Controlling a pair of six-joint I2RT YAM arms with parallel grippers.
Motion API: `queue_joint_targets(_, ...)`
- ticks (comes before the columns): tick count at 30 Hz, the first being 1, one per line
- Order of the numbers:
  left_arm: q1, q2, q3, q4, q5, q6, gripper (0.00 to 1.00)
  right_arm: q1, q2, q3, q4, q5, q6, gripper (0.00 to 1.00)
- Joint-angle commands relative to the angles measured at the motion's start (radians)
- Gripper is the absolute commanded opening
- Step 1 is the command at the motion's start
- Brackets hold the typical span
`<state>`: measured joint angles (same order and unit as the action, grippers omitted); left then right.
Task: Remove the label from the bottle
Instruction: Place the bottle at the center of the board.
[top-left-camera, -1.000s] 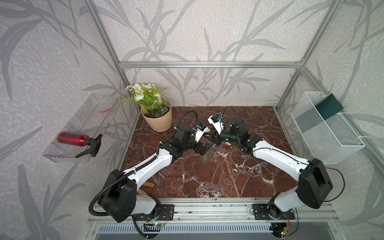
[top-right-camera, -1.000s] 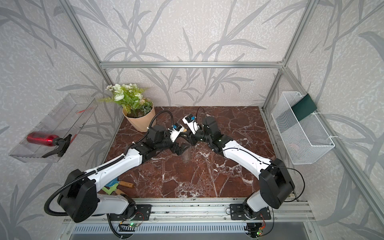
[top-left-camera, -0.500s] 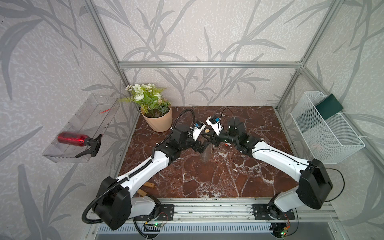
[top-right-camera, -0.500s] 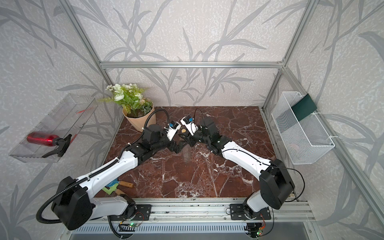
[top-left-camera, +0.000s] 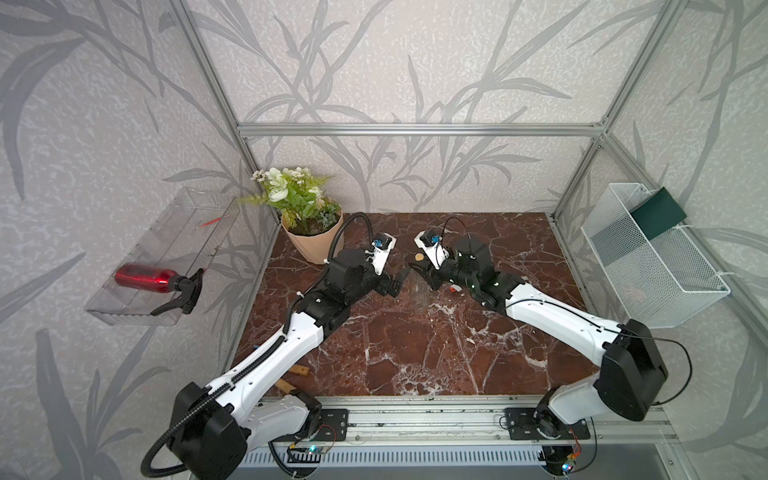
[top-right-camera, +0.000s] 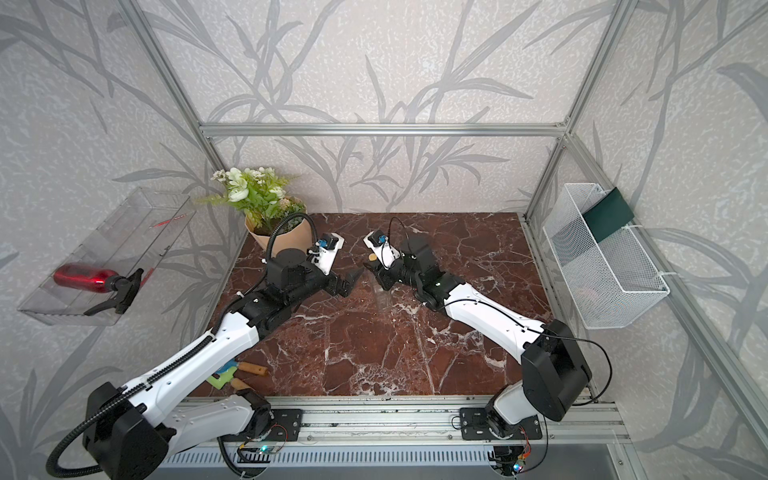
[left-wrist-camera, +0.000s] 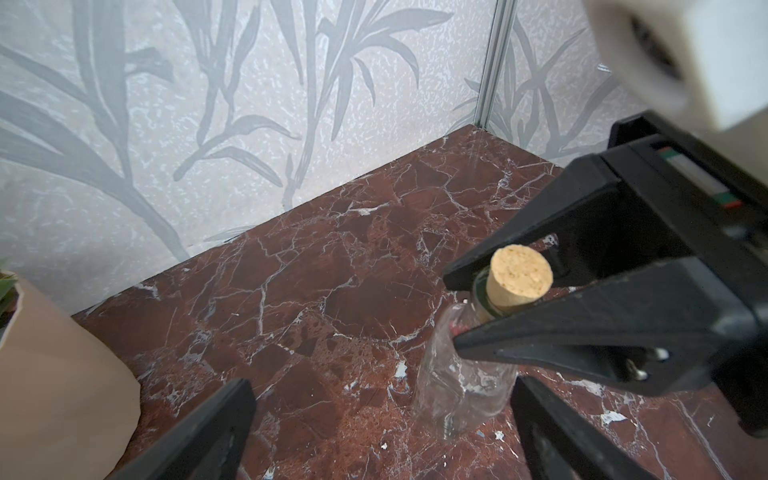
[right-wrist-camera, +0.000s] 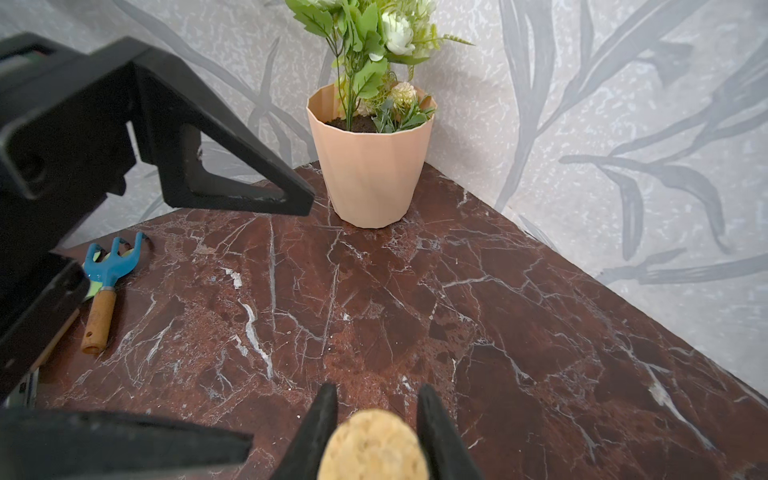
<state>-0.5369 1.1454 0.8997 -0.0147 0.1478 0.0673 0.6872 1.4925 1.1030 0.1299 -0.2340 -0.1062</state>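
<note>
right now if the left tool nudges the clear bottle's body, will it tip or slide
Probably neither much: the right tool is clamped on the bottle just below the cork. Released, it looks narrow-based and empty, so likely light and tippy. The polished marble table may also let it slide.

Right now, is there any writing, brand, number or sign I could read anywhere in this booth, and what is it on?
No text can be read anywhere.
On the bottle: whether there is a label can't be told; a red speck shows there, too small to read.
On the red spray bottle: no print shows.
On the green card: no lettering shows.
</note>
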Motion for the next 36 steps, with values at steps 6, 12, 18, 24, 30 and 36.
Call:
queue_joint_targets(6, 0.004, 0.003, 0.002, 0.005, -0.017, -0.011, 0.99, -0.018, -0.029, -0.025, 0.041, 0.036, 0.025, 0.15)
queue_joint_targets(12, 0.003, 0.021, 0.008, 0.014, -0.013, -0.014, 0.99, -0.023, -0.025, -0.032, 0.033, 0.047, 0.032, 0.44)
queue_joint_targets(18, 0.004, 0.033, 0.01, 0.016, -0.011, -0.018, 0.99, -0.026, -0.015, -0.028, 0.034, 0.046, 0.034, 0.54)
queue_joint_targets(24, 0.004, 0.034, 0.011, 0.015, -0.018, -0.019, 0.99, -0.027, -0.012, -0.025, 0.036, 0.041, 0.036, 0.58)
queue_joint_targets(30, 0.004, 0.033, 0.009, 0.015, -0.028, -0.021, 0.99, -0.028, -0.017, -0.019, 0.034, 0.042, 0.041, 0.75)
queue_joint_targets(36, 0.003, 0.033, 0.011, 0.015, -0.039, -0.025, 0.99, -0.028, -0.032, -0.004, 0.013, 0.054, 0.048, 0.93)
